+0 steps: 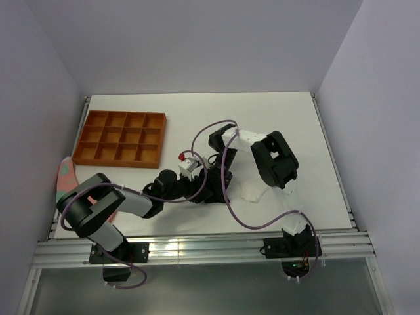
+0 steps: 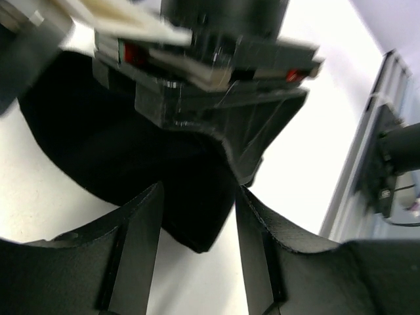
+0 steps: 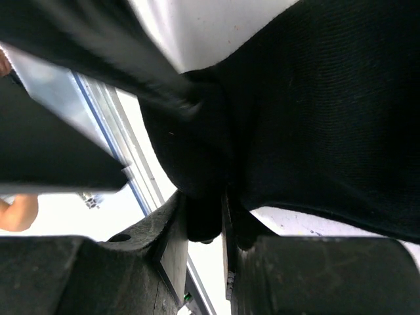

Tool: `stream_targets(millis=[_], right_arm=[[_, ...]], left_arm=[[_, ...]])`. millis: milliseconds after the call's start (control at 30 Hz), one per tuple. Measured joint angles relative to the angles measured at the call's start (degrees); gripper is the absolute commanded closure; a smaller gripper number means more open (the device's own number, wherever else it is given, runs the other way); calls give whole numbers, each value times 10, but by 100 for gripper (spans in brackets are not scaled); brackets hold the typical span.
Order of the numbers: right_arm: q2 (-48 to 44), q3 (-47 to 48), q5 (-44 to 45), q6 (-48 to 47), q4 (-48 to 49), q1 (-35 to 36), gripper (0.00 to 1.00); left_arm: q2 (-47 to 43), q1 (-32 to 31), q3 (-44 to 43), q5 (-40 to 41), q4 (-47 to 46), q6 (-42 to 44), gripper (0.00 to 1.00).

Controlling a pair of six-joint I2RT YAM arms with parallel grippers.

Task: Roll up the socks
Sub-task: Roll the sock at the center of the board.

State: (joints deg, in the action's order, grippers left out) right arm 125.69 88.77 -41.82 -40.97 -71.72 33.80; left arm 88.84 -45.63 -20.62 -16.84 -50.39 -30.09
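White bench (image 1: pixel 295 131), near centre: right claw (image 3: pixel 209 220) clenched on the black sock (image 3: pixel 315 118), likely anchoring it. Left claw (image 2: pixel 197 193) straddled its loose end, probably to roll; couldn't tell whether it gripped.

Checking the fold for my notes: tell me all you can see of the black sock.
The black sock is dark knit fabric, bunched above the white table. The right gripper pinches one fold; a rounded end sits between the left gripper's parted fingers, grip unclear. No stripes show.
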Motion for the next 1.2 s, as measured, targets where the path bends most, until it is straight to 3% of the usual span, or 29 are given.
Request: stream_targets(millis=[867, 967, 1200], right_arm=[[18, 16, -4, 9, -18, -3, 91], [18, 16, -3, 13, -17, -3, 87], [17, 11, 2, 44, -6, -4, 65]], left_arm=[[96, -14, -20, -19, -60, 4, 48], [99, -15, -20, -20, -64, 0, 56], [114, -21, -20, -22, -94, -21, 97]])
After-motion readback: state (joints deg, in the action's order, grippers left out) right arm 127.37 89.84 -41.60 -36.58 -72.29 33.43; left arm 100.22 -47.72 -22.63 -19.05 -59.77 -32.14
